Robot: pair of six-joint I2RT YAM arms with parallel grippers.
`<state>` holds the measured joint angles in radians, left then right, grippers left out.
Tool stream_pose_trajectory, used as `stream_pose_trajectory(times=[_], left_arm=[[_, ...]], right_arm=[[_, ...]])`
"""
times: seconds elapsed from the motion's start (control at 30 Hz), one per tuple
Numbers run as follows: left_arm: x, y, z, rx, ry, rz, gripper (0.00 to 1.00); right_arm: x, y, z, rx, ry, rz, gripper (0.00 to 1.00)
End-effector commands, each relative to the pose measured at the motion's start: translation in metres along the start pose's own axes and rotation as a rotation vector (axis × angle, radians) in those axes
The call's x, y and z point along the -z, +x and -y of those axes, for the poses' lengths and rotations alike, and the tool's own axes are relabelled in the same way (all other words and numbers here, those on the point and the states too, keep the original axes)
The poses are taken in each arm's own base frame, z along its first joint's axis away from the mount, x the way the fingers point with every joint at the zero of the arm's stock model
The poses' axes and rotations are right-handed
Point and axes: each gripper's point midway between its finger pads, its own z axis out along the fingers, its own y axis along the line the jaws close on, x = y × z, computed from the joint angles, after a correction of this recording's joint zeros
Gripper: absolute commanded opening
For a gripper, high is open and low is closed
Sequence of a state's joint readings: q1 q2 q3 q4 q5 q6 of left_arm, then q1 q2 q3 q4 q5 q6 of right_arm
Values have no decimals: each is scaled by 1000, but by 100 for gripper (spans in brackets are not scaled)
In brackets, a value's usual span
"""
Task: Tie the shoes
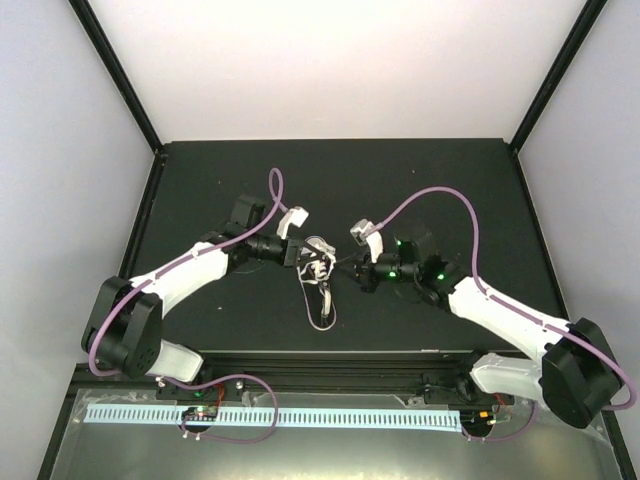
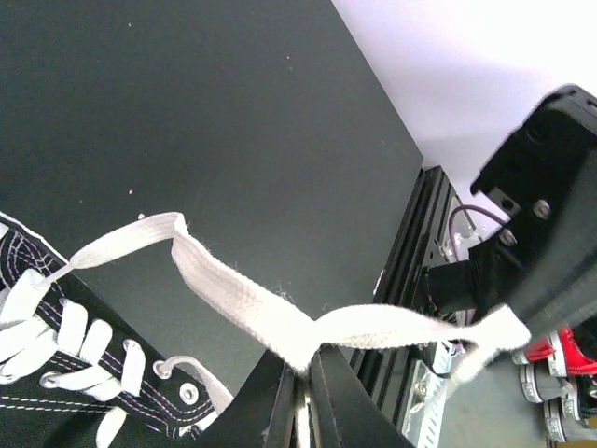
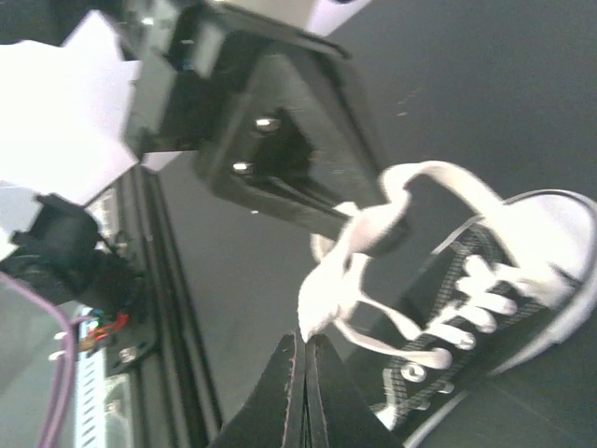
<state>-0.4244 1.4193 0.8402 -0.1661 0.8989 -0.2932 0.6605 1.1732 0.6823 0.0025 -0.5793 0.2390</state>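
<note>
The black sneaker (image 1: 320, 250) sits mid-table on the black mat, between both grippers. Its white laces (image 1: 325, 305) trail toward the near edge. My left gripper (image 1: 303, 257) is just left of the shoe, and its jaws (image 2: 306, 362) are shut on a flat white lace (image 2: 233, 299) pulled up from the eyelets (image 2: 84, 355). My right gripper (image 1: 348, 262) is just right of the shoe, and its jaws (image 3: 304, 340) are shut on a bunched lace (image 3: 331, 280) above the shoe (image 3: 504, 308). The left gripper's body (image 3: 270, 131) also touches that lace.
The black mat (image 1: 450, 190) covers the table, with black frame posts at the back corners. A black rail (image 1: 330, 362) runs along the near edge, and a white perforated strip (image 1: 300, 416) lies below it. Purple cables arch over both arms.
</note>
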Motion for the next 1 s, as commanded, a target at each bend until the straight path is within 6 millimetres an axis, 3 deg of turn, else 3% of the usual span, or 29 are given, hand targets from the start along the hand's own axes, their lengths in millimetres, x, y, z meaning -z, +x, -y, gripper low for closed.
stream_pose_trajectory(times=[0.0,0.2,0.5,0.63,0.77,0.97], left_arm=[[6,-12,7,-23,19,57,5],[7,-13,9,-13,22,75,6],[7,-10,17,-7,76,76,6],[8,-6,17,-15,77,67,6],[8,-4,18,-20,82,62,5],[9,-6,20,-35,82,67,5]], right_arm=[[-9,-2,-33,-12,-146,11,2],[-34,7,-46,-15,-164,-21,2],[-64,15,-2,-62,37,7,2],[-67,13,7,-62,79,20,2],[-67,15,-1,-50,34,-7,2],[-47,24,-2,-22,78,-46,21]])
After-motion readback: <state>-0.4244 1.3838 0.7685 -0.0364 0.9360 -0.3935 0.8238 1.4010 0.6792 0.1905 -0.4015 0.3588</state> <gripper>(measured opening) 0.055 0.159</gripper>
